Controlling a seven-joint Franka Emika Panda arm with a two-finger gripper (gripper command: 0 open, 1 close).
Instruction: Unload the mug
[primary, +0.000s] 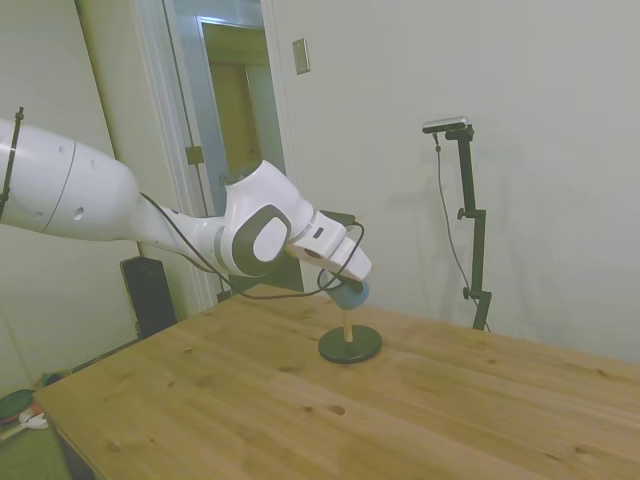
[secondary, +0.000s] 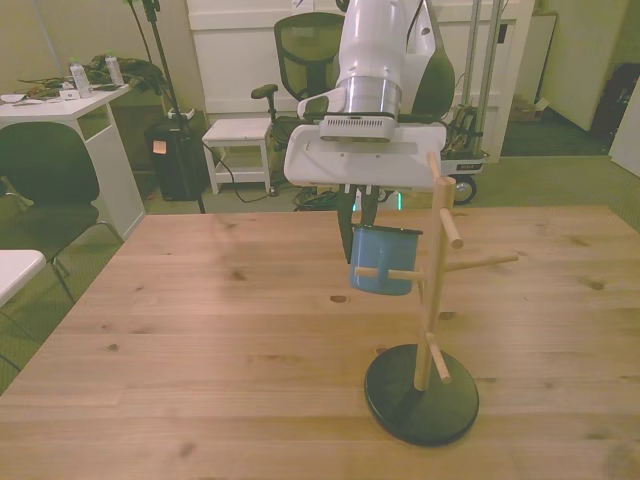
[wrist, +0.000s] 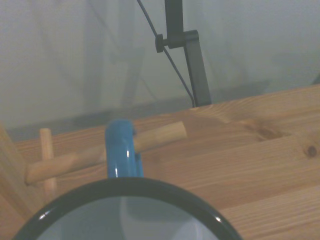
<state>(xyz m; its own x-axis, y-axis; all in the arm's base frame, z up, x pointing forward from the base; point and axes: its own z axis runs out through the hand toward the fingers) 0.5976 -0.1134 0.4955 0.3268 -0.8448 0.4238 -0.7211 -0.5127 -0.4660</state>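
The pincer (secondary: 361, 222) grips the mug (secondary: 383, 262) by its rim, just below it, handle (wrist: 120, 148) looped over a peg (wrist: 102, 151) of the stand (secondary: 421, 392), so it must slide outward.

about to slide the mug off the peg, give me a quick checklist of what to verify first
1. Handle looped over a peg: ok, the mug hangs by its blue handle on a peg.
2. Jaws at the mug's rim: ok, the gripper reaches the rim; firm hold: cannot tell.
3. Path along the peg to its free tip: ok, nothing blocks it.
4. Stand upright, base flat: ok.
5. Bare table for setting down: ok.
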